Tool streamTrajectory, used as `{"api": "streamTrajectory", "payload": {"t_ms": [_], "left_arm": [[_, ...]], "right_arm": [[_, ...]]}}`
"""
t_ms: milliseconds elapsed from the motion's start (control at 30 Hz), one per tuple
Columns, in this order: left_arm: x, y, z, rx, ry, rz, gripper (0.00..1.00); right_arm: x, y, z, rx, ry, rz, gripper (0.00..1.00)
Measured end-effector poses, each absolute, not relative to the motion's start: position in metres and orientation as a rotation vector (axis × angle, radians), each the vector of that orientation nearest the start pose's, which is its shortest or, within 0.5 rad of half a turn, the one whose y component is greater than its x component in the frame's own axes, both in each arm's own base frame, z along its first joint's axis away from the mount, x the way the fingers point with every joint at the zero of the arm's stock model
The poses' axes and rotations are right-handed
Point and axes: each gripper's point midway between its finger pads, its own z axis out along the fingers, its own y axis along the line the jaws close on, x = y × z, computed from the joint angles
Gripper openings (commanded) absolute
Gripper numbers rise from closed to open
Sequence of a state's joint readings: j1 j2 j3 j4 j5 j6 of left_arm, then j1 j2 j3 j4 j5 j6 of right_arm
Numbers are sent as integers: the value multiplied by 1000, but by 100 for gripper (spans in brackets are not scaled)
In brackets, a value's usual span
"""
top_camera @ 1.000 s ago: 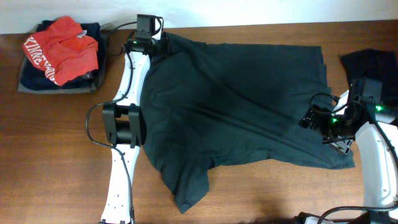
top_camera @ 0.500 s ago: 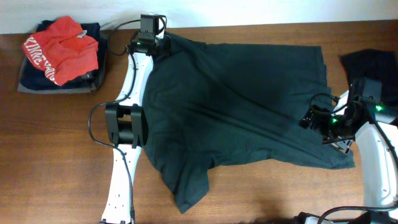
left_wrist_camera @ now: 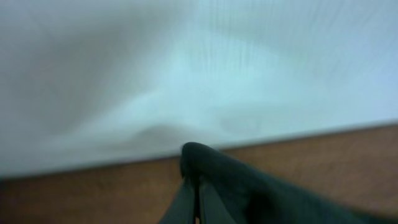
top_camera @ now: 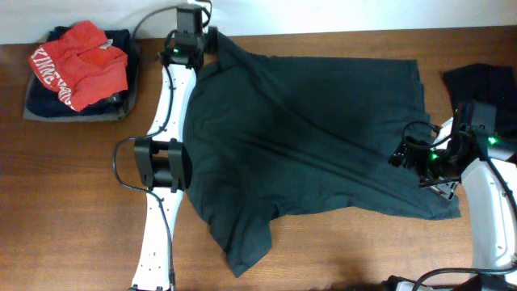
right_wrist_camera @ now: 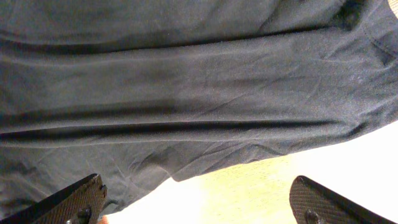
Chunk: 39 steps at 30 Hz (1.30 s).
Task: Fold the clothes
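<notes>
Teal-grey shirt (top_camera: pixel 307 137): I see left arm (top_camera: pixel 166 121) extended to far edge, left claw (top_camera: pixel 206 44) clamped on shirt corner; right claw (top_camera: pixel 404 155) apart over right edge. Long axis left-right.

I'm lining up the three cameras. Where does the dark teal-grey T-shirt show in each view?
Overhead: T-shirt spread across the centre and right of the picture.
Left wrist: T-shirt fold at bottom centre, pinched in the left gripper.
Right wrist: T-shirt fills the upper frame.
Shared landmark: the wooden table.
</notes>
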State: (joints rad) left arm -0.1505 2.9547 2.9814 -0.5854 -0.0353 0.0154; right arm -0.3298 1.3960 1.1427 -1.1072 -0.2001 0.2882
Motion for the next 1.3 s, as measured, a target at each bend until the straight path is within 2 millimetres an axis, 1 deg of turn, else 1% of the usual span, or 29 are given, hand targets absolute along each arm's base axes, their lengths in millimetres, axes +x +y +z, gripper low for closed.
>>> {"api": "streamTrajectory", "payload": {"t_ms": [100,167,233,300,400,533,633,667,767,833,933,1033,1133,1200,1300], "left_arm": [[725,-104,124,151,2074,-46,0],[724,-104,134,151,2066,-48,0],[721,-105,139,155,2069,-51,1],[715,-110,138,170,2092,-66,0],[708,-119,130,197,2133,-96,0],[696,-140,120,256,2181,-172,0],[680,-161,116,313,2234,-248,0],[672,-167,115,331,2264,-271,0],[652,-178,120,366,2324,-310,0],[639,-181,129,379,2357,-323,0],[625,-177,141,378,2396,-318,0],[612,-167,143,362,2454,-273,1],[603,-152,136,338,2517,-190,1],[591,-139,125,322,2592,-115,1],[578,-127,117,312,2659,-42,1]], "right_arm": [[273,-57,133,856,2785,286,99],[273,-57,133,856,2786,286,99],[273,-57,133,857,2785,286,99],[273,-57,133,856,2785,286,99],[273,-57,133,857,2785,286,99],[273,-57,133,856,2785,286,99],[273,-57,133,857,2785,286,99],[273,-57,133,857,2785,286,99],[273,-57,133,856,2785,286,99],[274,-58,133,855,2782,286,99],[275,-58,133,854,2779,285,99],[275,-58,134,854,2777,285,99],[275,-58,134,853,2777,285,99],[275,-58,134,851,2776,285,99],[276,-58,134,852,2776,285,99]]}}
